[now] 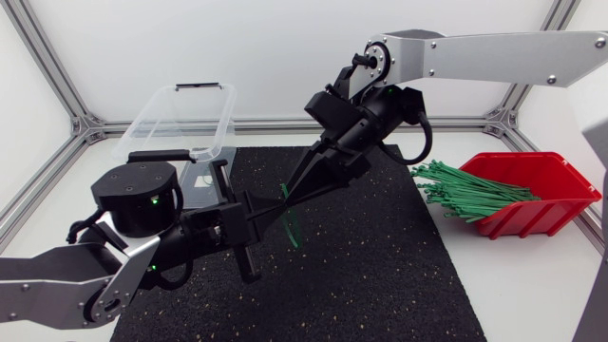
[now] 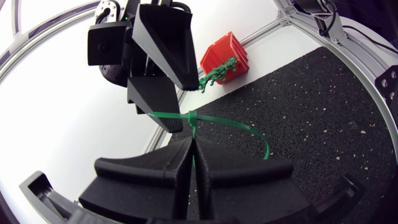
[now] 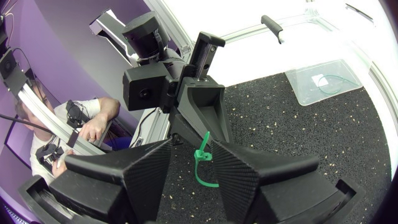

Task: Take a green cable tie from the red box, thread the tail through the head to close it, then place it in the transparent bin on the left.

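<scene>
My left arm (image 1: pixel 95 275) comes in low from the near corner. Its forearm lies almost flat over the counter (image 1: pixel 532 285), and the left gripper (image 2: pixel 191 149) points toward the middle of the mat (image 1: pixel 380 275). Its jaws are pressed together on the strap of a green cable tie (image 3: pixel 202 155), one broad black wedge on each side.

My right arm (image 1: pixel 494 52) reaches in from the far right, its silver link level and its wrist bent steeply down. This puts the right gripper (image 1: pixel 290 193) tip to tip with the left one above the mat. In the right wrist view its jaws stand a narrow gap apart, with the tie's head in that gap. From the left wrist view the tail lies against only one jaw, so I read it as not clamped.

The tie is a thin, glossy plastic strip. Its tail is already through the small square head, and the rest curves out in a loop to the side of my left jaws.

The mat is black, grainy and flecked with pale specks. At the right of the counter, the red box (image 1: pixel 560 190) is hard plastic with an open, slanted front, and a bundle of green ties (image 1: pixel 465 190) spills from it. The clear bin (image 1: pixel 171 114) sits at the far left, thin-walled and rounded at the corners, with something thin and green lying in it.
</scene>
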Robot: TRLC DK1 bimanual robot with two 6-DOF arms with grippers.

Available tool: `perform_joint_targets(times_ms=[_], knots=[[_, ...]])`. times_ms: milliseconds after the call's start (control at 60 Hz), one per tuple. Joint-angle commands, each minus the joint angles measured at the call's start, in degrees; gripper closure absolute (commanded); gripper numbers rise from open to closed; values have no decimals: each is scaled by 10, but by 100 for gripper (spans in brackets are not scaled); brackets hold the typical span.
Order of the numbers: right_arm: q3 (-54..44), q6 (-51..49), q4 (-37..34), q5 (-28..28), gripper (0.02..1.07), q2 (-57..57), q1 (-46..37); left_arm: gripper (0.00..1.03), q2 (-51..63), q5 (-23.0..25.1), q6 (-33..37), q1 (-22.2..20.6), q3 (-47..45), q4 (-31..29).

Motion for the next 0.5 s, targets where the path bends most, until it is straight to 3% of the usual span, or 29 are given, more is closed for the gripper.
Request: perform_joint_targets(times_ms=[0,483], knots=[[11,8,-1,1,65,7,6,100,3,2,-7,-2,9,-1],[19,19,14,-1,102,13,6,100,0,2,-6,-3,4,2]])
